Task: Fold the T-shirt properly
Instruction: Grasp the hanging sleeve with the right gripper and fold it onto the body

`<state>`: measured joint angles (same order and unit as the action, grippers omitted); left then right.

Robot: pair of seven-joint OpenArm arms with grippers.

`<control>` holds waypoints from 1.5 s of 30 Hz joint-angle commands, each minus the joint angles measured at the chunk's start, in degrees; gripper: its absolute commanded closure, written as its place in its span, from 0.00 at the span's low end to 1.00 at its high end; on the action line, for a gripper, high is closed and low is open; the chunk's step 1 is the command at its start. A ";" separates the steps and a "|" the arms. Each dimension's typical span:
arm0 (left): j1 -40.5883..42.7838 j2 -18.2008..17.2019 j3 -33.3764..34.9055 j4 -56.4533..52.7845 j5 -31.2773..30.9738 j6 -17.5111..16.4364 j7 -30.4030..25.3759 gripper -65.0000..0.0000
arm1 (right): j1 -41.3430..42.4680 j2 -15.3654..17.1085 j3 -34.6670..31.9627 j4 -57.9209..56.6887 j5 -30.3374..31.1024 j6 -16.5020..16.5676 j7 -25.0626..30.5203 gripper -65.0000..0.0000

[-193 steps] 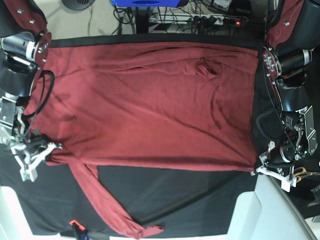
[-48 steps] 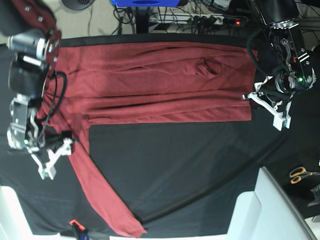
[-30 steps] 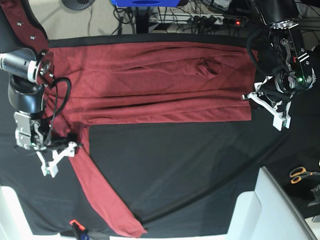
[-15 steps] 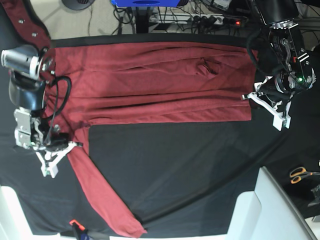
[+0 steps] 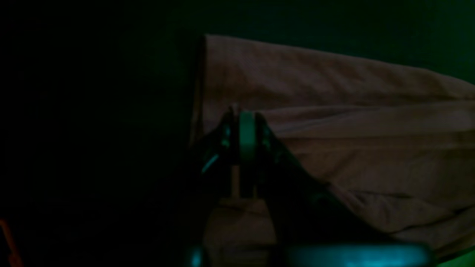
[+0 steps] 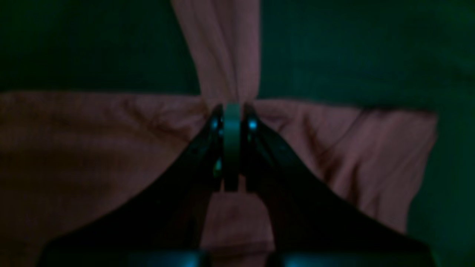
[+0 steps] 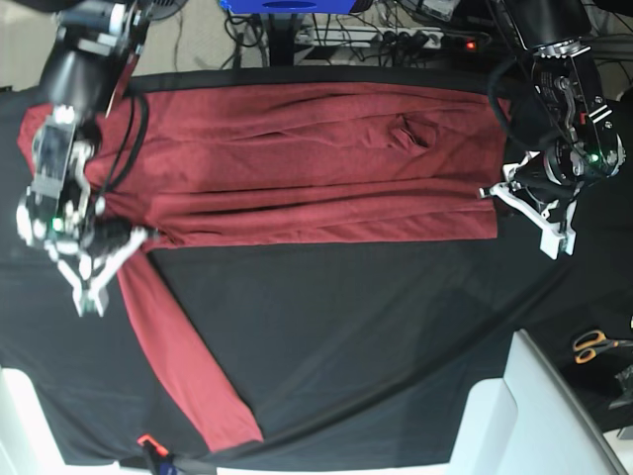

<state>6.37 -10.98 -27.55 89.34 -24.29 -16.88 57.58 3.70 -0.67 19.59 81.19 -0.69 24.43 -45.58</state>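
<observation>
**A:** Start at the near edge of the base view. What lies around the work?

**B:** An orange-handled tool (image 7: pixel 146 442) pokes in at the bottom edge, partly cut off. To the right a pale grey-white panel (image 7: pixel 514 416) overlaps the corner of the black table cloth (image 7: pixel 346 336), and orange-handled scissors (image 7: pixel 591 345) lie just past it.

**A:** And the T-shirt?

**B:** The T-shirt (image 7: pixel 297 168) lies folded into a long band across the far half of the cloth. One sleeve (image 7: pixel 178 346) runs loose from its left end down toward the near edge.

**A:** What are the claws doing?

**B:** The right gripper (image 7: pixel 127 240) sits where that sleeve meets the body. In its wrist view the right gripper (image 6: pixel 232 111) has its jaws pressed together right at the cloth's edge, and the dim picture does not show whether fabric is caught between them. The left gripper (image 7: pixel 495 192) is at the band's other end. Its wrist view shows the left gripper (image 5: pixel 241 115) with jaws together at the corner of the T-shirt (image 5: pixel 334 122), fabric gathered to its tips.

**A:** Anything in the way?

**B:** The right arm's black cables (image 7: pixel 124 129) loop over the shirt's left end.

**A:** Farther back? Any writing?

**B:** A blue object (image 7: pixel 287 6), a power strip (image 7: pixel 435 42) with a red light, and tangled cords on the floor. No lettering is readable.
</observation>
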 commanded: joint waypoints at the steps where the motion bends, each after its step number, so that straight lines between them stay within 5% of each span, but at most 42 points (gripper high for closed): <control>1: -0.61 -0.84 -0.19 0.81 -0.80 -0.21 -0.83 1.00 | 0.03 0.27 -0.03 2.99 1.44 -0.38 0.18 1.00; 12: -0.70 -0.84 -0.19 0.81 -0.80 -0.04 -0.83 1.00 | -13.86 0.27 -0.12 16.53 11.37 -0.47 -4.40 1.00; 31: -0.26 -1.19 2.10 0.81 -0.80 -0.13 -0.75 1.00 | -20.36 -3.07 -5.13 20.13 11.55 -0.91 -4.48 1.00; 36: -0.26 -0.93 4.12 0.90 -0.80 -0.04 -0.75 1.00 | -20.45 -3.16 -5.13 21.45 11.55 -0.91 -4.57 0.76; 40: -0.26 -0.93 4.03 1.69 -0.80 -0.04 -0.75 0.69 | -20.36 -2.98 -5.13 24.35 11.55 -0.91 -4.48 0.58; 45: -0.26 -1.28 3.95 3.01 -0.80 0.05 -0.75 0.42 | -16.85 -0.96 -5.05 24.53 11.46 -0.91 -4.57 0.54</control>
<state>6.70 -11.49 -23.27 91.02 -24.45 -16.67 57.69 -14.04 -2.13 14.35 104.73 10.31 23.64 -51.68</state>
